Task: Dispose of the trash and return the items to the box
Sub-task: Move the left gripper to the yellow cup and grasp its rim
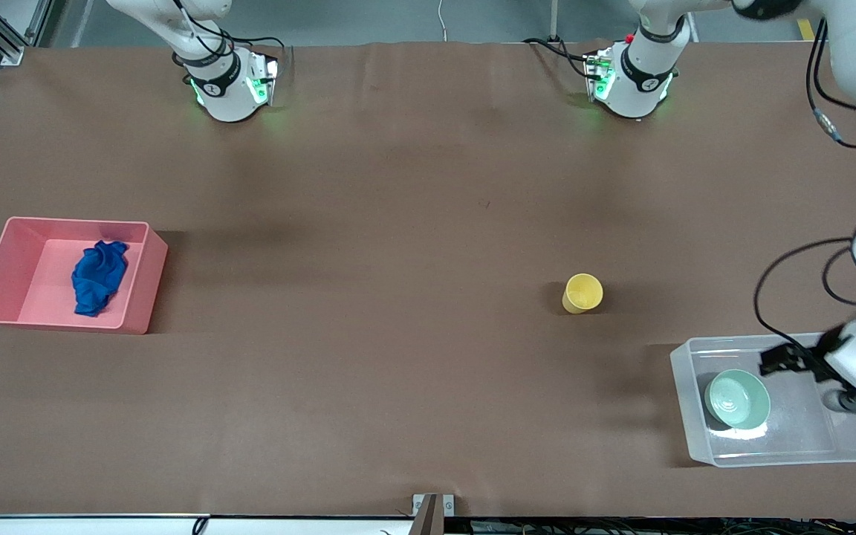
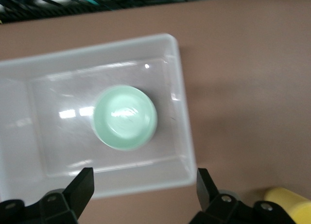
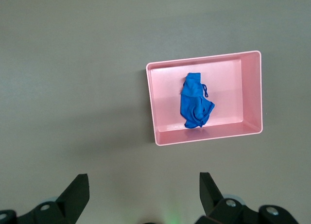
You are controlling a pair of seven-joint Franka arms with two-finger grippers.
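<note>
My left hand (image 1: 788,357) hangs released over the clear box (image 1: 855,446), fingers (image 2: 82,182) spread wide with nothing between them. Under it the mint-green bowl (image 1: 737,398) sits upright on the box floor, apart from the walls. The box stands at the left arm's end of the table (image 1: 398,223), close to the front camera.

The yellow cup (image 1: 583,293) stands upright on the bare table, farther from the front camera than the box and toward the middle, well apart from it. That cup is what remains to put away, I judge.

My right hand (image 3: 143,197) waits high above the table, also released and empty; the front view shows only a black part of it at the left edge. At the right arm's end sits the pink bin (image 1: 134,308) with the blue cloth (image 1: 99,276) lying inside it.

Risks from here: if I drop low before swinging toward the cup, my fingers could catch the box wall and drag the light box. The cup looks light, so a glancing finger could tip it and send it rolling. Dropping it in carelessly could land it on the bowl.

Count: one bowl, one cup, one cloth, one clear box, one pink bin, two hands.
</note>
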